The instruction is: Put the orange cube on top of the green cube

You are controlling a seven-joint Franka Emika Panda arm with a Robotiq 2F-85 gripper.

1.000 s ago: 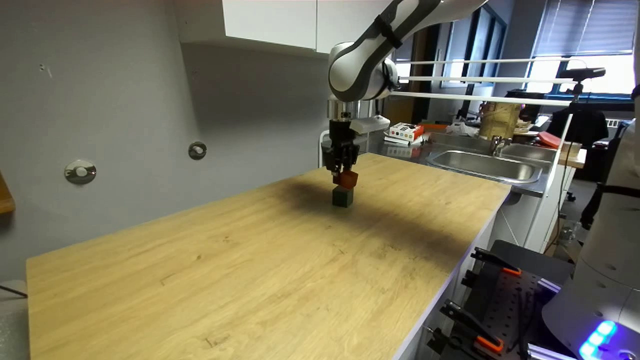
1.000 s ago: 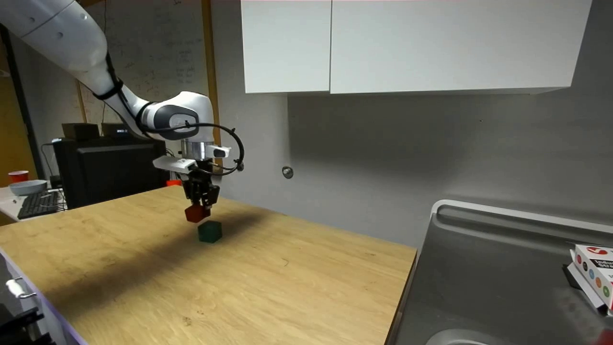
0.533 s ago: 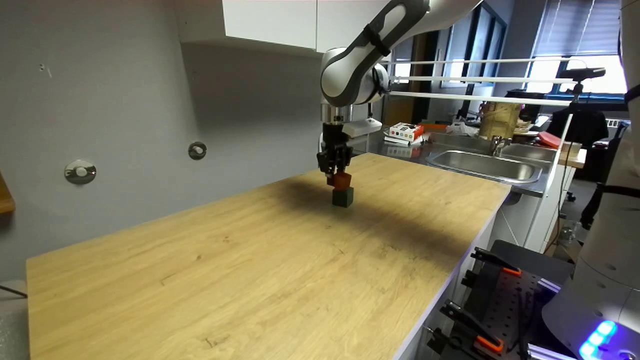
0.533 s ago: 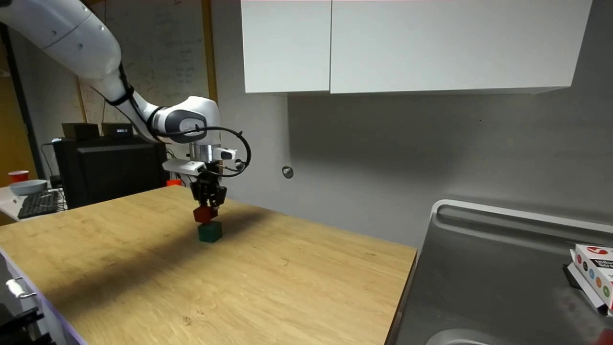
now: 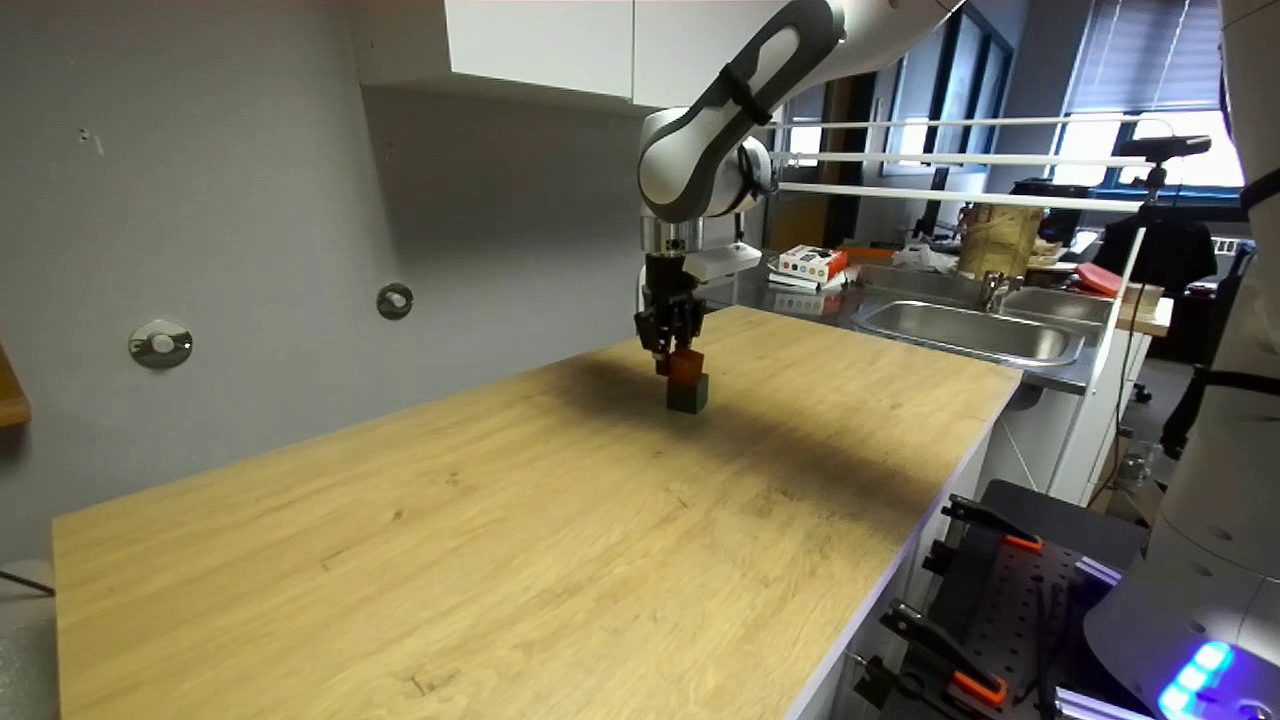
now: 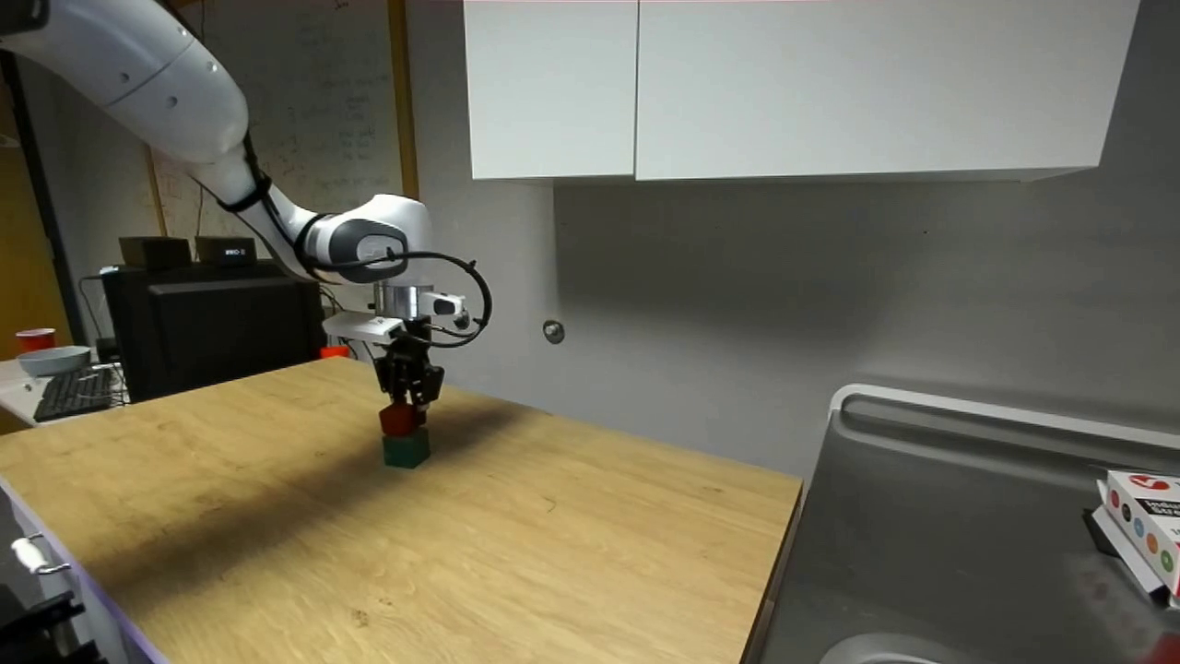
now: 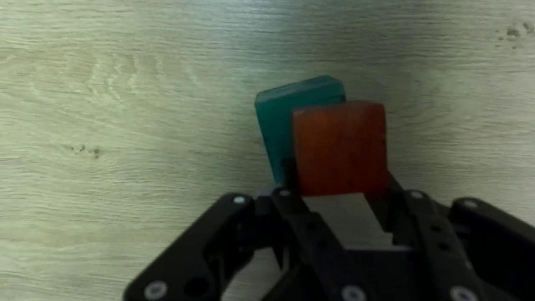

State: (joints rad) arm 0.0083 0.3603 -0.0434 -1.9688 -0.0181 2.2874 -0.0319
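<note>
The orange cube (image 5: 686,366) is held in my gripper (image 5: 672,348) and sits directly over the green cube (image 5: 687,395). An exterior view also shows the orange cube (image 6: 398,420) against the top of the green cube (image 6: 406,450), with no gap visible. The green cube rests on the table. In the wrist view the fingers (image 7: 340,184) are on either side of the orange cube (image 7: 340,148). It hides much of the green cube (image 7: 273,121), whose left side and far edge show. The two cubes are slightly turned relative to each other.
The wooden table (image 5: 450,560) runs along a grey wall. White cabinets (image 6: 784,92) hang above it. A metal sink (image 5: 970,330) and a small box (image 5: 812,263) are beyond the table's end. A black monitor (image 6: 212,332) stands behind the table.
My gripper has moved sideways and down with the orange cube. A second ago the orange cube was higher and off to one side; now it is over and against the green cube.
</note>
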